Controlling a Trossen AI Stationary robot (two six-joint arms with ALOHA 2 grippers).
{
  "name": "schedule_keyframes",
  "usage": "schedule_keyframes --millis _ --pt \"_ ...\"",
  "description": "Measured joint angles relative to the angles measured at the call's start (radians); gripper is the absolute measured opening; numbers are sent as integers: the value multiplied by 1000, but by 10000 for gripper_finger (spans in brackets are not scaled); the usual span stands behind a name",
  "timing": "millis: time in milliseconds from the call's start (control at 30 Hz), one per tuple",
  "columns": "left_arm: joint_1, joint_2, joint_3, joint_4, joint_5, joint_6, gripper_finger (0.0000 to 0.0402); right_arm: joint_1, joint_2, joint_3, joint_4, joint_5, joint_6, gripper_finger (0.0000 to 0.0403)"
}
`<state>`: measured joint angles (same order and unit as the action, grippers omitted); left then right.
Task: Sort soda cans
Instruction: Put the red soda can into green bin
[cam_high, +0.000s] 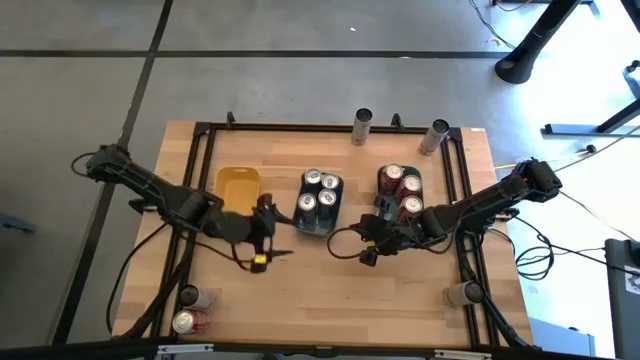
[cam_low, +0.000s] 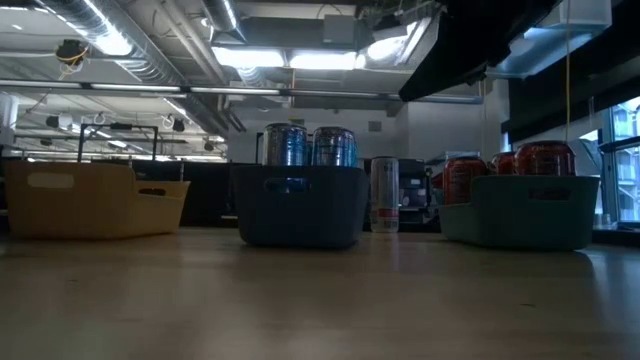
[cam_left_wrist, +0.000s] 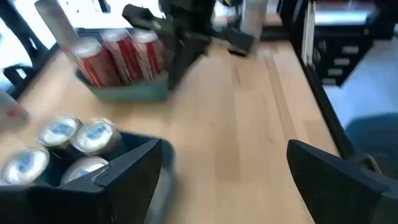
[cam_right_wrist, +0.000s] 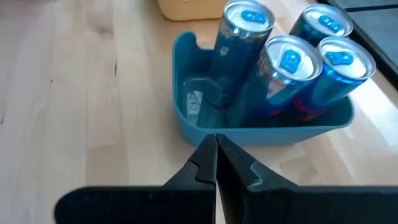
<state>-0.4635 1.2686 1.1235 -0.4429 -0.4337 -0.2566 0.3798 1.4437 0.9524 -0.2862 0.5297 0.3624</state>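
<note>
Four silver-blue soda cans (cam_right_wrist: 289, 62) stand upright in the grey-blue tray (cam_high: 320, 222) at the table's middle. Several red soda cans (cam_left_wrist: 121, 56) stand in the teal tray (cam_high: 383, 205) to its right. The yellow tray (cam_high: 238, 187) on the left holds nothing that I can see. My left gripper (cam_left_wrist: 224, 180) hovers open just left of the grey-blue tray's near end, with nothing between its fingers. My right gripper (cam_right_wrist: 216, 165) is shut and holds nothing, hanging between the two filled trays and pointing at the grey-blue one.
Loose cans stand at the far edge (cam_high: 362, 125) (cam_high: 435, 137). Two more stand at the near left corner (cam_high: 188, 308), and one stands near the right edge (cam_high: 462, 293). A black frame (cam_high: 205, 150) borders the table. Bare wood lies in front of the trays.
</note>
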Motion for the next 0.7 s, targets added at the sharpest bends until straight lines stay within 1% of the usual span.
schedule_keyframes --millis 67,200,267,333,433,500,600,700 --pt "-28 62 95 -117 -1 -50 334 0 0 0 -2 -1 -1 3" --pt "-85 176 258 -366 12 -207 334 0 0 0 -2 -1 -3 3" --pt "-119 219 321 -488 76 -317 334 0 0 0 -2 -2 -5 3" --pt "-147 250 369 -568 162 -429 334 0 0 0 -3 -2 -9 3" --pt "-183 271 403 -612 289 -625 334 0 0 0 -3 -4 -28 3" --pt "-210 272 403 -617 345 -759 334 0 0 0 -3 -3 -33 3" --pt "-252 272 403 -616 398 -922 334 0 0 0 -3 0 -53 3" --pt "-311 272 403 -616 411 -1096 334 0 0 0 -3 0 -57 3"
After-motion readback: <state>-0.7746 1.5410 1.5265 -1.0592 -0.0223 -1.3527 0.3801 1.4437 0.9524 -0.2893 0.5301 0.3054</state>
